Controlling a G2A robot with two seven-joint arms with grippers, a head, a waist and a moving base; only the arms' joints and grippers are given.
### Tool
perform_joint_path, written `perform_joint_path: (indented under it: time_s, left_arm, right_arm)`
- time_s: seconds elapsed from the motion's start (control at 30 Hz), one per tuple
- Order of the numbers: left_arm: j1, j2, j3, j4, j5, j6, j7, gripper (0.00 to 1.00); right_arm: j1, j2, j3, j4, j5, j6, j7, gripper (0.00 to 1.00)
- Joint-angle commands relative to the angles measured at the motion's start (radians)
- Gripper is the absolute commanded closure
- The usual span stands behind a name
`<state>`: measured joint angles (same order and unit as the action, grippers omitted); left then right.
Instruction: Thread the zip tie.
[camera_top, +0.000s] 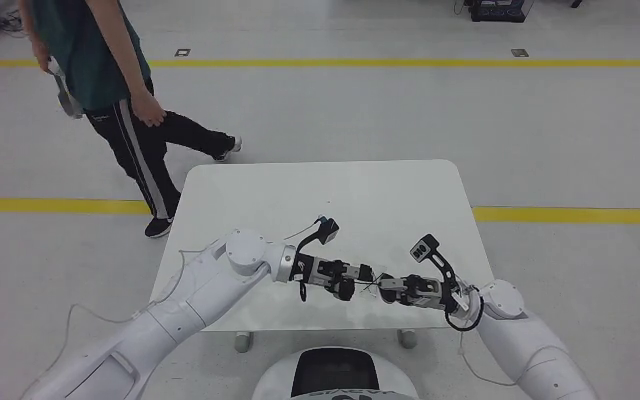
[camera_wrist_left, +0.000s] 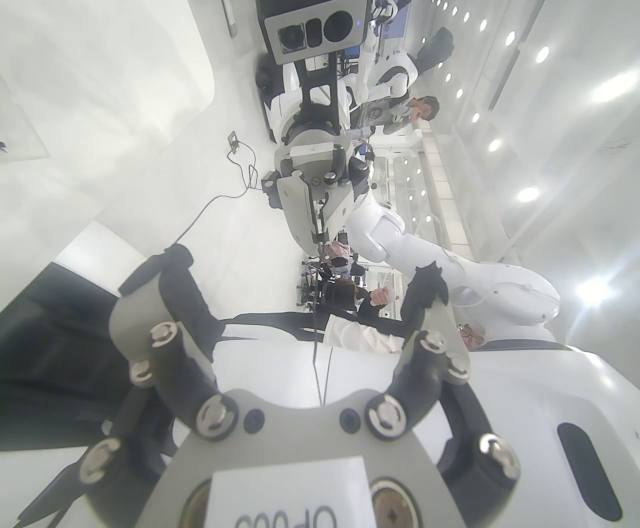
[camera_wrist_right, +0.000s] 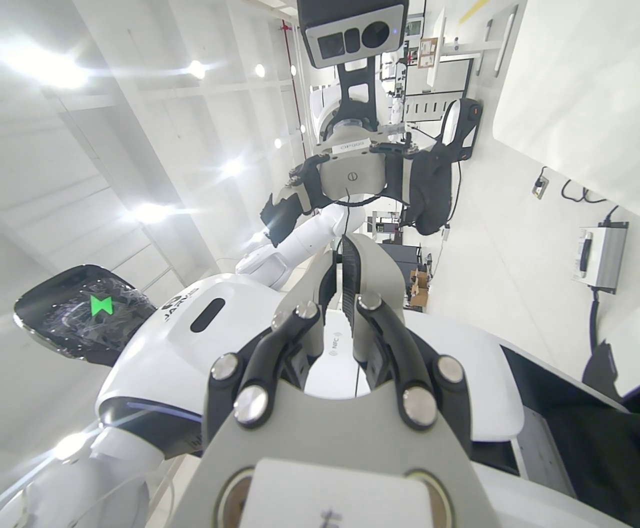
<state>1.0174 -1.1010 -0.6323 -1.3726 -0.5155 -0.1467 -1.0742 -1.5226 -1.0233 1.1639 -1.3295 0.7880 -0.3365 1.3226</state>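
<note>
One thin black zip tie (camera_wrist_left: 318, 375), likely light, springy and slippery, sits clenched in the right gripper (camera_wrist_right: 342, 250); left gripper (camera_wrist_left: 297, 270) released around it, best pinched near the tip

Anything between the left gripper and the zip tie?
Nothing visible stands in the way. The right gripper is shut on the zip tie, and the thin strap runs straight into the gap between the wide-open fingers of the left gripper.
</note>
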Motion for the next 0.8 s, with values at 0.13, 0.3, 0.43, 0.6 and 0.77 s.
perform_joint_path:
  time_s: [0.13,0.3,0.43,0.6,0.77]
  left_arm:
    - [-0.009,-0.004,0.006,0.015,-0.006,-0.006,-0.009,0.46]
    - [-0.011,-0.007,0.010,0.030,-0.011,-0.008,-0.013,0.63]
    - [-0.011,-0.008,0.011,0.033,-0.015,-0.010,-0.010,0.68]
    - [-0.008,-0.009,0.011,0.034,-0.019,-0.014,-0.006,0.73]
    - [-0.002,-0.007,0.007,0.034,-0.020,-0.014,-0.001,0.75]
  right_arm:
    - [0.011,-0.004,-0.012,0.008,-0.011,0.004,-0.004,1.00]
    - [0.015,-0.006,-0.016,0.009,-0.025,0.000,-0.023,1.00]
    - [0.014,-0.008,-0.016,0.011,-0.036,-0.002,-0.041,1.00]
    - [0.017,-0.008,-0.015,0.012,-0.050,-0.002,-0.056,1.00]
    - [0.016,-0.008,-0.004,0.009,-0.054,-0.004,-0.068,1.00]
